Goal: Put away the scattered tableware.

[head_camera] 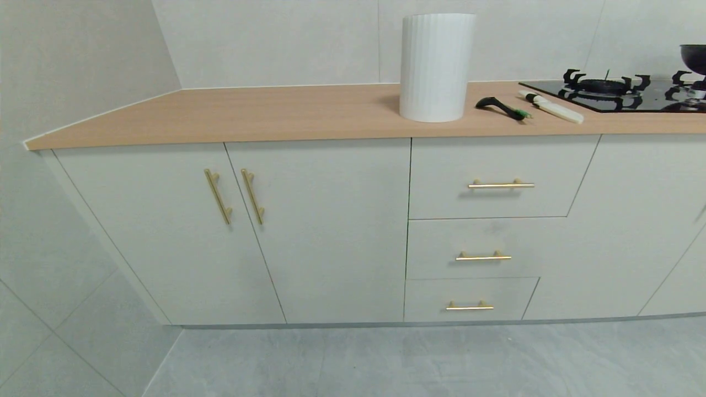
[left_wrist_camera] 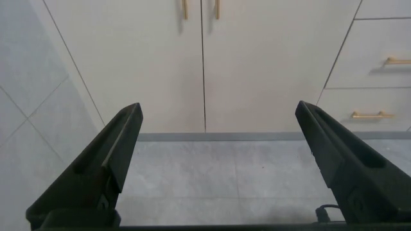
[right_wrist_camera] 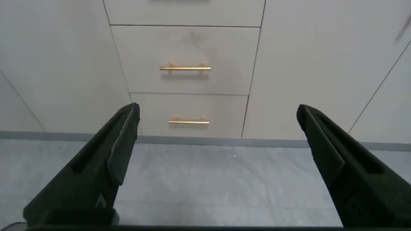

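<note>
On the wooden countertop (head_camera: 248, 116) lie a black-handled utensil with a green tip (head_camera: 503, 108) and a white knife-like utensil (head_camera: 551, 107), both to the right of a tall white ribbed container (head_camera: 436, 66). My left gripper (left_wrist_camera: 218, 115) hangs open low over the floor, facing the double cabinet doors (left_wrist_camera: 204, 61). Also open and empty, my right gripper (right_wrist_camera: 218, 115) faces the lower drawers (right_wrist_camera: 186, 59).
A black gas hob (head_camera: 623, 92) with pan supports sits at the counter's right end, a dark pan (head_camera: 694, 57) on it. Below are two cabinet doors with gold handles (head_camera: 236, 196) and three drawers (head_camera: 499, 177). Grey tiled floor (head_camera: 419, 361) lies in front; a wall closes the left side.
</note>
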